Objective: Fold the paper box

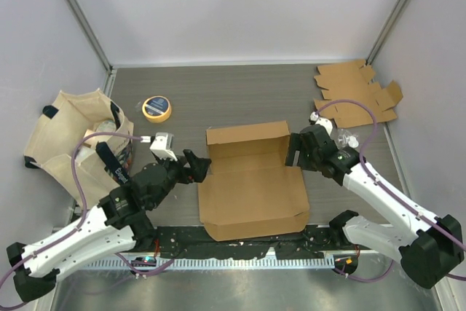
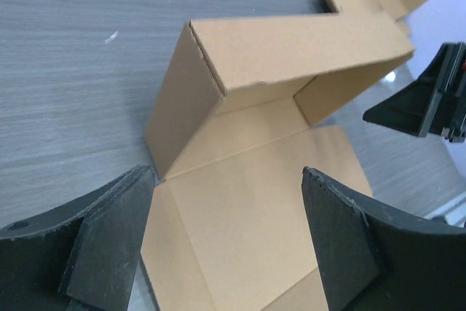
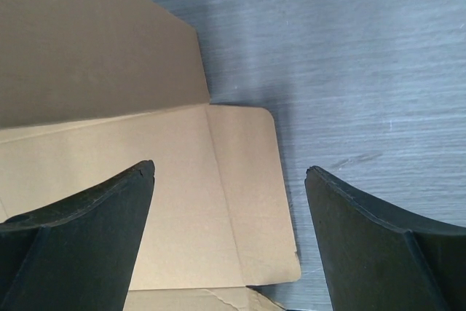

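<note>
The brown paper box lies in the middle of the table, its far half folded up into walls and its near lid panel flat. From the left wrist I look into its raised walls and flat panel. My left gripper stands open at the box's left edge, nothing between its fingers. At the box's right wall my right gripper is open too, and the right wrist view shows a flat side flap below its fingers.
A stack of flat cardboard blanks lies at the back right. A roll of yellow tape sits at the back left, beside a beige bag at the left edge. A black strip runs along the near edge.
</note>
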Tool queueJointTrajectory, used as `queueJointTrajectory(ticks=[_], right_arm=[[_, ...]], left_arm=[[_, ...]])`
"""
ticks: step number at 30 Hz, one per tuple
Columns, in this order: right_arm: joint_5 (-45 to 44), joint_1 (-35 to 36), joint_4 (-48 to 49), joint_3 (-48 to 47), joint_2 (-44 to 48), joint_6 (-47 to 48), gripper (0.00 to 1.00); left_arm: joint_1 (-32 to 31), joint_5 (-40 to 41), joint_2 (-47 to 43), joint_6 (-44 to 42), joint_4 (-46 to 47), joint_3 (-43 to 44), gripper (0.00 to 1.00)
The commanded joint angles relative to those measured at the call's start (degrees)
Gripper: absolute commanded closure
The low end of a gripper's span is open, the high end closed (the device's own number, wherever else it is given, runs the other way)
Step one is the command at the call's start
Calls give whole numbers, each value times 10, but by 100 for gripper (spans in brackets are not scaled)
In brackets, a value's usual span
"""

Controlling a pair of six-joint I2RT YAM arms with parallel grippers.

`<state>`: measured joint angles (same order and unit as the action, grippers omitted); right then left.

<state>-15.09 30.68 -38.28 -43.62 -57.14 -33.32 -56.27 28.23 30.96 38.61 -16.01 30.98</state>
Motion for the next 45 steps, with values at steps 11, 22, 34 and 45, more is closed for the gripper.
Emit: queueJointTrajectory(ticks=[11, 22, 34, 45], right_arm=[[137, -96, 48, 104, -26, -82, 11], [102, -113, 41, 79, 33, -100, 15], [26, -125, 9, 26, 77, -88, 13], [44, -127, 24, 42, 82, -92, 13]], left_arm=[[8, -460, 92, -92, 76, 30, 20], [-247, -159, 343, -317, -42, 190, 14], [-389, 9, 596, -376, 40, 241, 26], [-408, -22, 631, -340, 53, 250, 20]])
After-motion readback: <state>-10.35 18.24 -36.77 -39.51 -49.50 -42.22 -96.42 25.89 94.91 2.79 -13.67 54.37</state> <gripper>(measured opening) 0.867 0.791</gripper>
